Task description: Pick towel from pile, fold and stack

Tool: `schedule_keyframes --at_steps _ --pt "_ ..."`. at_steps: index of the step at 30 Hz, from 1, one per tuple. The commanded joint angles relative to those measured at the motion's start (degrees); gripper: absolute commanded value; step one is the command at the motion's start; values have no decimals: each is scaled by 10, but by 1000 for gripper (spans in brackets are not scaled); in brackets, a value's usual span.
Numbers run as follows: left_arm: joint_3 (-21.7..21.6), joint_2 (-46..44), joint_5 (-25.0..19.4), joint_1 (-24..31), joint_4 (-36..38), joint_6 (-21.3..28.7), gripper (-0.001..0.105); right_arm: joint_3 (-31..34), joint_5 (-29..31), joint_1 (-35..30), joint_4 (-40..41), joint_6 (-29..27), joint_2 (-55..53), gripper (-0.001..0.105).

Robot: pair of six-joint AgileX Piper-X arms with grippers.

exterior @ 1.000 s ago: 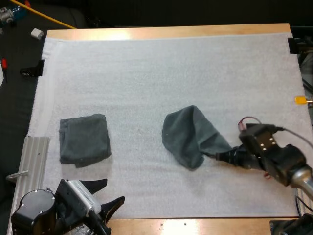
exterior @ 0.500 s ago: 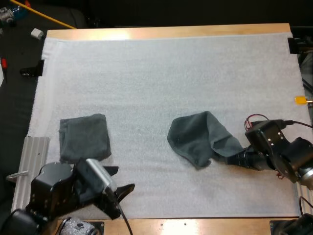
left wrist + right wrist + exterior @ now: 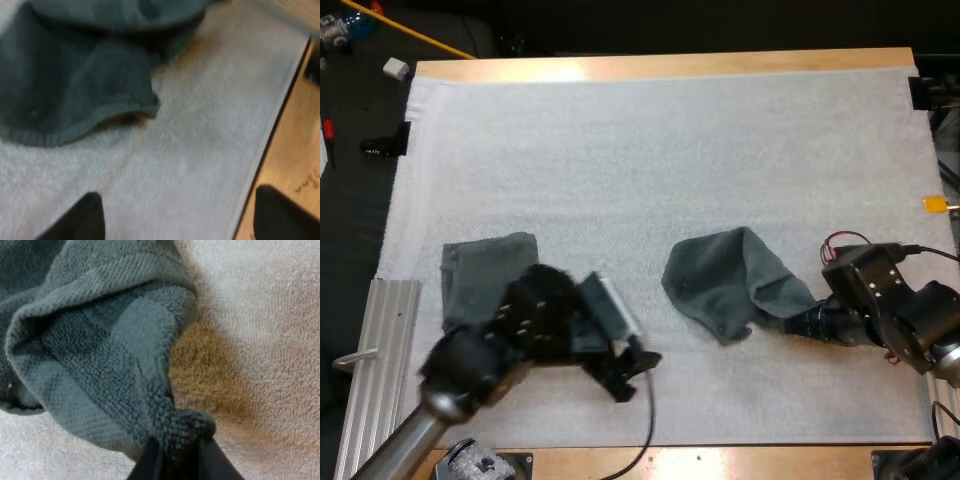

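A crumpled grey-green towel [image 3: 725, 280] lies right of the mat's middle. My right gripper [image 3: 798, 322] is shut on its right corner, low over the mat. In the right wrist view the black fingertips [image 3: 150, 460] pinch a bunched corner of the crumpled towel [image 3: 100, 340]. A folded towel [image 3: 480, 270] lies at the left, partly hidden under my left arm. My left gripper [image 3: 633, 375] is open over bare mat, left of and nearer than the crumpled towel. The left wrist view shows its fingers [image 3: 80, 220] wide apart, short of the crumpled towel's [image 3: 75, 85] hem.
The white mat [image 3: 650, 150] covers most of the table. A ribbed metal rail [image 3: 385, 340] lies along the mat's left front edge. The wooden front edge of the table [image 3: 290, 165] runs close beside my left gripper.
My left arm has swung from the lower left corner out over the mat toward the crumpled towel, now covering part of the folded towel. The right gripper pulled its towel corner rightward, then held still.
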Motion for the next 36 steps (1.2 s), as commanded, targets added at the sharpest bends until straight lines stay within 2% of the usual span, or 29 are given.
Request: schedule_keyframes --at_steps 1,5,7,14,19,24,30,33,36 --pt "-3 50 -44 -43 -44 8 61 1 2 -1 0 2 -5 1" --pt "-3 111 -91 -76 -77 21 61 -1 7 -2 -1 3 -8 1" --pt "-2 113 -84 -78 -81 18 61 -1 4 0 5 -4 -3 2" --pt "-1 207 -149 -103 -148 21 60 -1 4 1 3 -3 -2 1" --pt "-1 268 -149 -94 -187 13 60 0 3 0 5 -2 -2 1" --pt "-2 324 -136 -92 -230 -30 60 1 4 0 5 -5 -2 1" --pt "-4 376 -75 -87 -276 -80 60 1 6 1 5 -7 -2 1" --pt "-11 372 -111 -95 -257 -53 61 -1 0 0 2 -4 -6 2" --pt "-19 383 -122 -102 -258 -50 61 -1 0 -1 2 -1 -5 1"
